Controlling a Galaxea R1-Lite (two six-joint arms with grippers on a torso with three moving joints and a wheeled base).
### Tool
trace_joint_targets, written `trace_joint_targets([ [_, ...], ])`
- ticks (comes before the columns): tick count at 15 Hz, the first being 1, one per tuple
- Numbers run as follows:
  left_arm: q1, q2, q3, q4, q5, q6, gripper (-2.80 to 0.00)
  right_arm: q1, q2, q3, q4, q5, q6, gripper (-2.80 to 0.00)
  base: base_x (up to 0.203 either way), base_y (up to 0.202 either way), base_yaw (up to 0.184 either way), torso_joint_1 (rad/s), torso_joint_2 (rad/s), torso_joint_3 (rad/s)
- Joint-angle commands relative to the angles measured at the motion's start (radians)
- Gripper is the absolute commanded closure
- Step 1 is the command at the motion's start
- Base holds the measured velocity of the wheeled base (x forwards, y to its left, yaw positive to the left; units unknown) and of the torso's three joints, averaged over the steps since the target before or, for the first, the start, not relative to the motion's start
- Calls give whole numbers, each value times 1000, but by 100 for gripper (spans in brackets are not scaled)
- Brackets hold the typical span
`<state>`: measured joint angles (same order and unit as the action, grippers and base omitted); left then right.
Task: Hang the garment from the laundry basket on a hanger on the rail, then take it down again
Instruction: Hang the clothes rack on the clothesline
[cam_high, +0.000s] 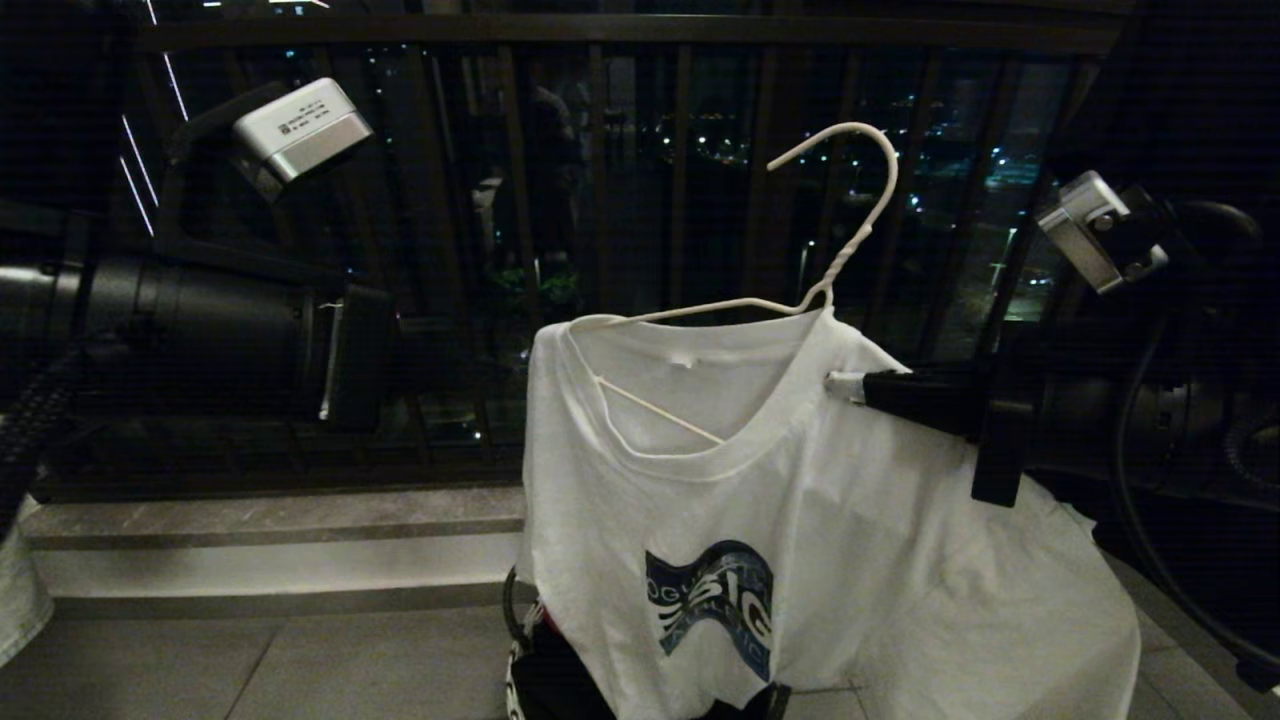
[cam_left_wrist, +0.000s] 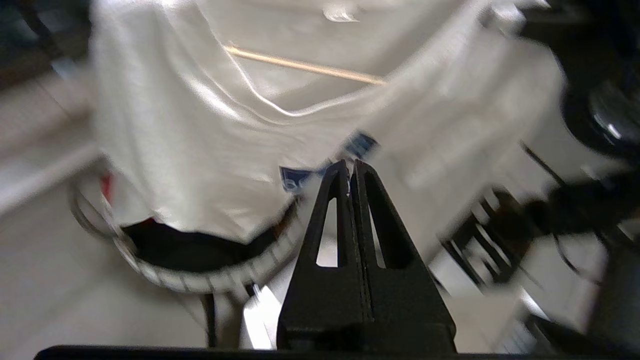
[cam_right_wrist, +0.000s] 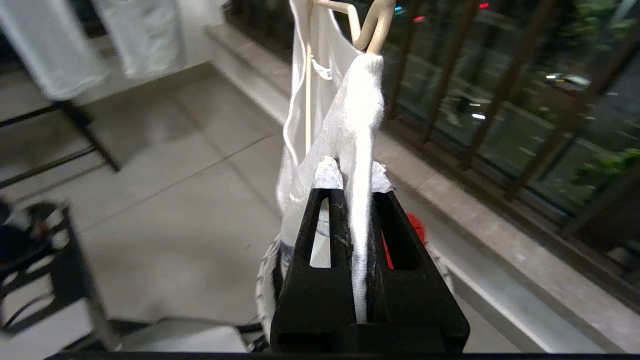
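Observation:
The garment (cam_high: 880, 560), a white T-shirt with a blue-and-black logo, hangs on the cream wire hanger (cam_high: 850, 240) above the laundry basket (cam_high: 515, 640). The hanger's hook is free in the air, and the rail is out of view. My right gripper (cam_high: 845, 385) is shut on the shirt's shoulder, where white fabric (cam_right_wrist: 360, 110) fills the jaws of the gripper (cam_right_wrist: 350, 182). My left arm (cam_high: 200, 330) reaches in from the left. Its gripper (cam_left_wrist: 350, 167) is shut and empty, short of the shirt front (cam_left_wrist: 190, 150) and above the basket (cam_left_wrist: 200, 280).
Dark balcony railing bars (cam_high: 680, 170) stand behind the hanger, with a stone step (cam_high: 280, 520) below them. A black garment (cam_left_wrist: 190, 247) and something red (cam_right_wrist: 415, 227) lie in the basket. A rack with white cloths (cam_right_wrist: 135, 35) stands further off. A pale cloth (cam_high: 20, 590) hangs at the far left.

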<state>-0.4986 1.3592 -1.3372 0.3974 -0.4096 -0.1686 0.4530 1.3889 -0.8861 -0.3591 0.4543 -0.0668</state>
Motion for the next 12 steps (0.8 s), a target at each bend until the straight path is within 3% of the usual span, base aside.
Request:
trace_joint_targets([
  [1, 3, 0, -51, 100, -18, 1, 0, 0, -4, 25, -2, 31, -20, 0, 0, 0, 0, 0, 0, 0],
  [9, 4, 18, -71, 116, -14, 0, 0, 15, 1, 55, 24, 75, -74, 0, 0, 0, 0, 0, 0, 0],
  [12, 4, 18, -71, 115, -12, 0, 0, 15, 4, 53, 25, 75, -88, 0, 0, 0, 0, 25, -142, -206],
])
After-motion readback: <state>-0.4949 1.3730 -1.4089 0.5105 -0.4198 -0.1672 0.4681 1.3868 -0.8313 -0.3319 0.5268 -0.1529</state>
